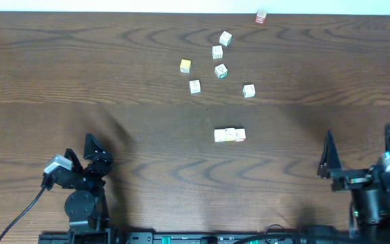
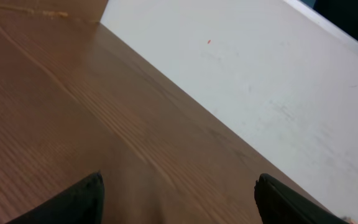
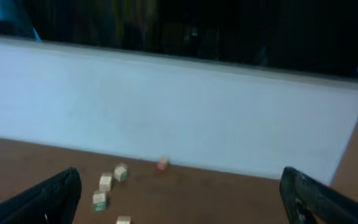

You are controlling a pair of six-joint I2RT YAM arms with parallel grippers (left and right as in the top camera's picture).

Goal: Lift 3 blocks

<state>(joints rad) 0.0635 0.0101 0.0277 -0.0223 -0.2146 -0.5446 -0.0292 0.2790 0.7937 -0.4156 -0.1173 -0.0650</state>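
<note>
Right end effector [image 1: 359, 133] spread (partly cropped), blocks [image 1: 229, 135] with unreadable lettering

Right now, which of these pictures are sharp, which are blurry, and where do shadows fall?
Overhead: sharp and evenly lit, with soft shadows across the near half of the table. Left wrist: wood grain clear, the left tool a blurred dark shape. Right wrist: dim and soft, the reddish cube fuzzy.

Brown wood-grain table [image 1: 114, 81]. Yellow cube [image 1: 185, 66] on it. Green-printed white cube [image 1: 221, 70] just right of yellow cube. Reddish cube [image 1: 261, 17] well beyond yellow cube, at table's far edge by white wall [image 3: 166, 106].
</note>
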